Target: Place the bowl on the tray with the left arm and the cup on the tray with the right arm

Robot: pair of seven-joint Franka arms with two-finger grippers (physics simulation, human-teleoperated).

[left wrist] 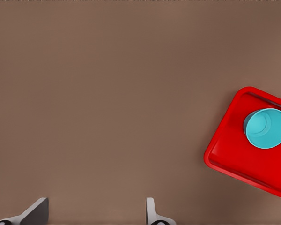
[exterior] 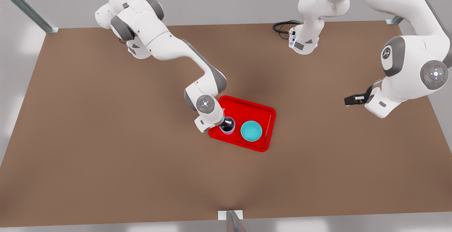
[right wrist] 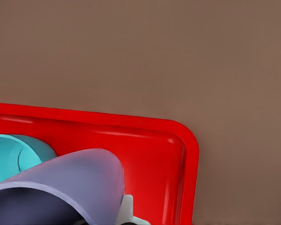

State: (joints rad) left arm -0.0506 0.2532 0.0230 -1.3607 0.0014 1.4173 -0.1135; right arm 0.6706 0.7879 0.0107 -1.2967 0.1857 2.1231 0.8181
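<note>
tray (exterior: 263, 113) holds bowl (exterior: 251, 131), cup (exterior: 227, 125).

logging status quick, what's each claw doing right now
Left claw: open, empty, over bare table.
Right claw: at the cup on the tray; grip cannot be told.

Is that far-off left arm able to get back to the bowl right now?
Probably yes. The left hand is open and empty, away from the tray. The bowl sits on its near side, with bare table between; the right hand, at the cup, is beyond it.
</note>
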